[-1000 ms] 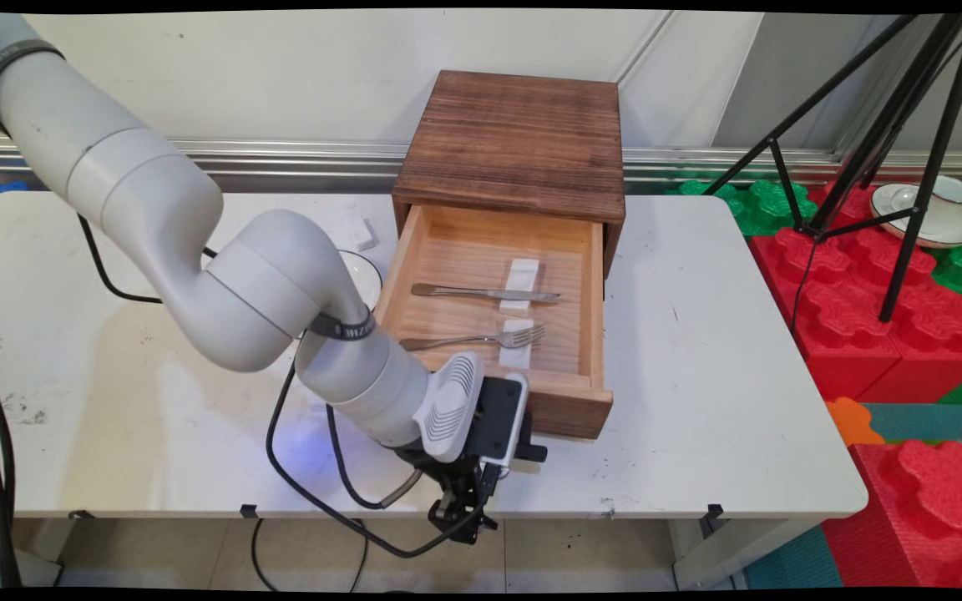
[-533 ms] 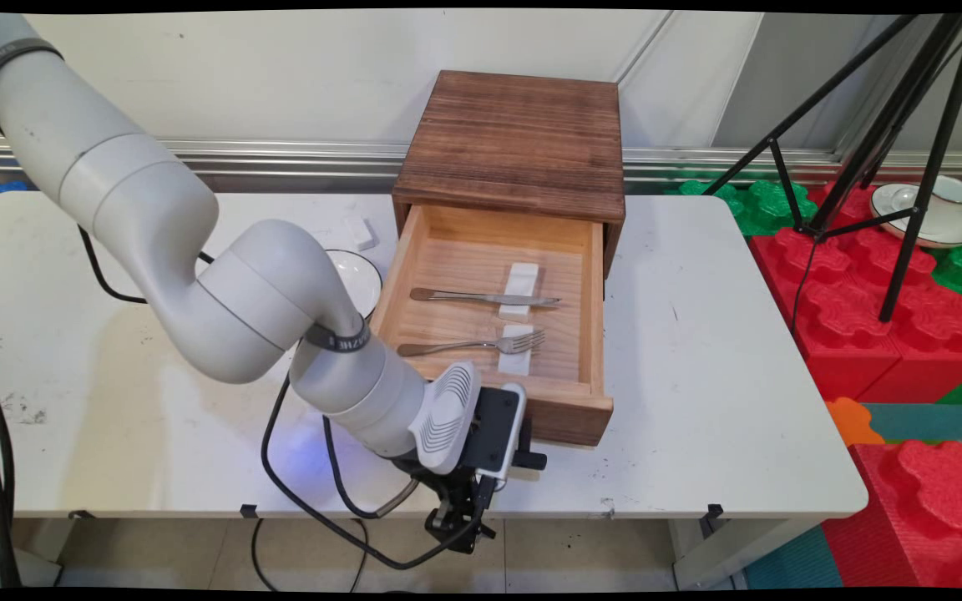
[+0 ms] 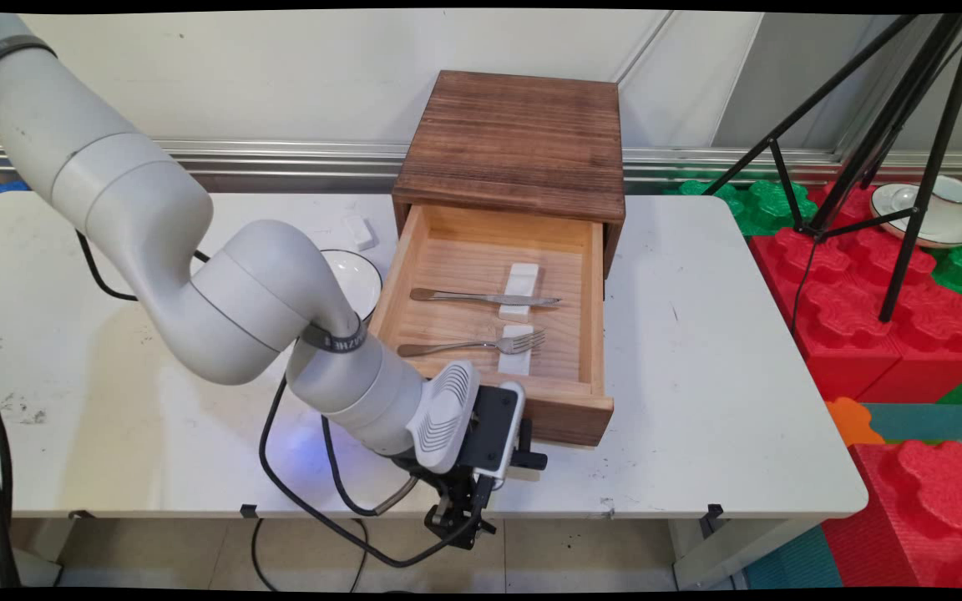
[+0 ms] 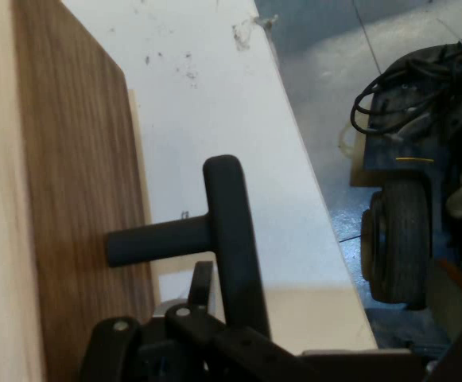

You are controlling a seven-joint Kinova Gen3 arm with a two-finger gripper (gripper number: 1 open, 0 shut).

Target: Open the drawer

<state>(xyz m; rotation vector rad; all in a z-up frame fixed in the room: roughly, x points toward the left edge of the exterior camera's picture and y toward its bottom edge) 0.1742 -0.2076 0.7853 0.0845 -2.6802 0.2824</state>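
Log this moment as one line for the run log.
gripper: at black T-shaped handle, fingers unclear | wooden drawer: open | inside: metal knife, metal fork | white bowl: left of drawer

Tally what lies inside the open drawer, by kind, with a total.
Knife: 1
Fork: 1
White rests: 2, one under each utensil
Total: 4

Black T-shaped handle [image 4: 215, 231] on dark wooden drawer front [image 4: 79, 207], white table [image 4: 223, 111] beneath
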